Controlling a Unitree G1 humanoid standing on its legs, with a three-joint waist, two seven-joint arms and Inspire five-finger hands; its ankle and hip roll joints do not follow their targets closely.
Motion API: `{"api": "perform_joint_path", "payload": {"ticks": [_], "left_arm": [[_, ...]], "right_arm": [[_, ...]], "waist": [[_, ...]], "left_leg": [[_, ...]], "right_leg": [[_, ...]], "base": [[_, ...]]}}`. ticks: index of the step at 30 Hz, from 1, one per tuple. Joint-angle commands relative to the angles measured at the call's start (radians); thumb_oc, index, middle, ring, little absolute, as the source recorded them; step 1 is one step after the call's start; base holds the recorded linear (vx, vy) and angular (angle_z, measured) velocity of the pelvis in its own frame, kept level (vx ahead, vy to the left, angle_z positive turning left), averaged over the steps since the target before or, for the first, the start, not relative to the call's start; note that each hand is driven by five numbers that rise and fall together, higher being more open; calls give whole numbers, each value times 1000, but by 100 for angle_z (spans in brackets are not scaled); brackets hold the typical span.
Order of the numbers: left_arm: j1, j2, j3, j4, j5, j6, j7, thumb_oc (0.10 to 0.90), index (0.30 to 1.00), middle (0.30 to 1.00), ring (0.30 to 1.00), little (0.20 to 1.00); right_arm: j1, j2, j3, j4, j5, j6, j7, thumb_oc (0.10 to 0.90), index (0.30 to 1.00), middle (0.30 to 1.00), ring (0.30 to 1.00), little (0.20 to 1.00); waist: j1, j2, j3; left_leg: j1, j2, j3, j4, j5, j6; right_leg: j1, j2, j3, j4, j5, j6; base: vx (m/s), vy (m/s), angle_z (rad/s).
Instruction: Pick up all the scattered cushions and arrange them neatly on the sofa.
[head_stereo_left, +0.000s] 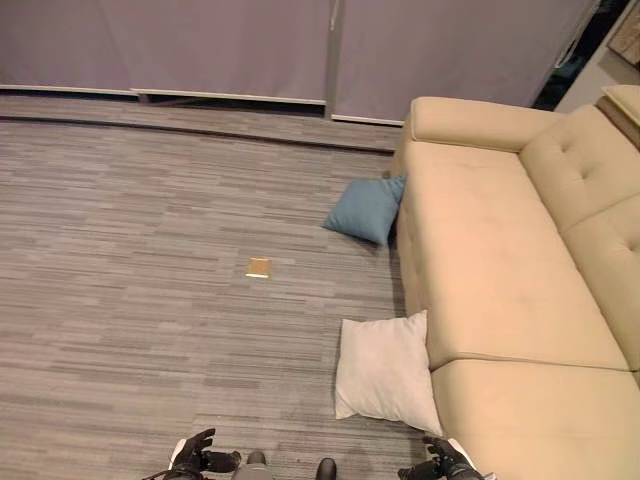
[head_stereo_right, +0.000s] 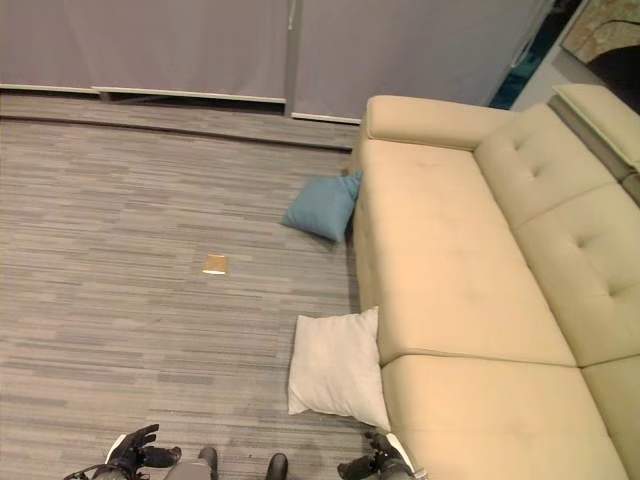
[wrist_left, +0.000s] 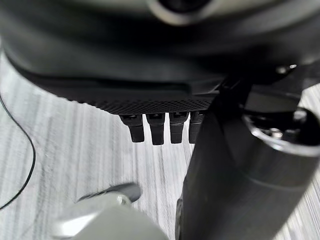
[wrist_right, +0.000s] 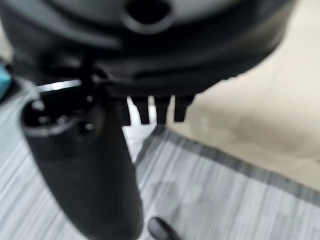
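Note:
A white cushion (head_stereo_left: 385, 372) lies on the floor, leaning against the front of the beige sofa (head_stereo_left: 500, 250). Farther off, a blue cushion (head_stereo_left: 366, 209) rests on the floor against the sofa's far front corner. The sofa seat holds no cushions. My left hand (head_stereo_left: 195, 455) hangs low at the near edge, left of the white cushion, with relaxed fingers (wrist_left: 155, 130) and nothing in it. Just below the white cushion's near corner, my right hand (head_stereo_left: 440, 462) is open and empty too, its fingers (wrist_right: 152, 112) straight above the floor beside the sofa base.
A small tan square (head_stereo_left: 259, 267) lies on the grey carpet left of the cushions. Grey curtains (head_stereo_left: 220, 45) and a raised floor strip run along the far wall. Open carpet stretches to the left.

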Motion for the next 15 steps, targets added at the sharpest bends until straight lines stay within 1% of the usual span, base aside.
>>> {"api": "perform_joint_path", "payload": {"ticks": [1,3,6,7,8,9,10,11,12,13,14,15], "left_arm": [[21,-1,-40,12,5,-25,1,800,900,900,900,900],[26,-6,-37,26,12,-21,-2,800,900,900,900,900],[33,-3,-38,35,35,-14,-7,800,900,900,900,900],[34,-2,-41,35,43,-14,-8,800,900,900,900,900],[32,3,-42,34,51,-13,-7,800,900,900,900,900],[32,3,-43,34,51,-13,-7,800,900,900,900,900],[31,7,-42,31,53,-14,-5,800,900,900,900,900],[22,18,-40,23,49,-11,-5,800,900,900,900,900],[22,18,-40,23,49,-11,-5,800,900,900,900,900],[15,25,-39,17,45,-13,-1,800,900,900,900,900],[9,30,-37,12,38,-15,1,800,900,900,900,900],[5,39,-33,16,35,-15,5,800,900,900,900,900]], "right_arm": [[-24,-33,-5,-8,7,-24,-34,800,900,900,900,900],[-23,-30,-6,-9,2,-27,-33,800,900,900,900,900],[-22,-24,3,-8,-17,-24,-29,800,900,900,900,900],[-23,-22,7,-12,-20,-26,-27,800,900,900,900,900],[-24,-17,10,-21,-21,-26,-22,800,900,900,900,900],[-24,-17,10,-21,-21,-26,-22,800,900,900,900,900],[-26,-13,11,-25,-21,-25,-20,800,900,900,900,900],[-32,-10,15,-35,-24,-23,-16,800,900,900,900,900],[-32,-10,15,-35,-24,-23,-16,800,900,900,900,900],[-41,-8,22,-40,-27,-23,-15,800,900,900,900,900],[-48,-7,24,-48,-29,-23,-15,800,900,900,900,900],[-58,-7,32,-59,-45,-25,-18,800,900,900,900,900]], "waist": [[55,8,4],[55,14,-9],[55,16,-26],[56,17,-29],[55,18,-34],[56,18,-34],[56,20,-33],[48,25,-29],[48,25,-29],[43,30,-21],[40,38,-13],[42,52,-11]], "left_leg": [[-20,-54,-62,46,7,35],[11,-58,-76,19,-6,41],[41,-70,-79,25,-24,60],[53,-73,-70,25,-33,68],[69,-81,-60,23,-50,88],[69,-81,-59,23,-50,88],[76,-86,-54,23,-55,97],[94,-88,-48,11,-61,114],[93,-88,-47,10,-61,114],[98,-85,-40,6,-60,123],[103,-81,-34,1,-60,129],[137,-72,-11,-20,-77,135]], "right_leg": [[-6,-37,53,94,-84,120],[2,-38,68,100,-93,125],[2,-55,90,135,-100,135],[0,-61,97,152,-101,140],[-10,-73,110,190,-96,155],[-10,-73,111,190,-97,156],[-22,-77,117,220,-89,164],[-70,-84,127,312,-52,182],[-71,-84,128,313,-53,183],[-110,-88,127,368,-25,197],[-139,-96,113,412,-8,204],[-171,-139,11,421,-18,199]], "base": [[141,117,-37],[186,155,-58],[165,183,-65],[183,257,-34],[142,208,-30],[107,196,-34],[74,168,-38],[74,167,-51],[55,158,-43],[6,105,-32],[75,217,-13],[70,165,-22]]}}
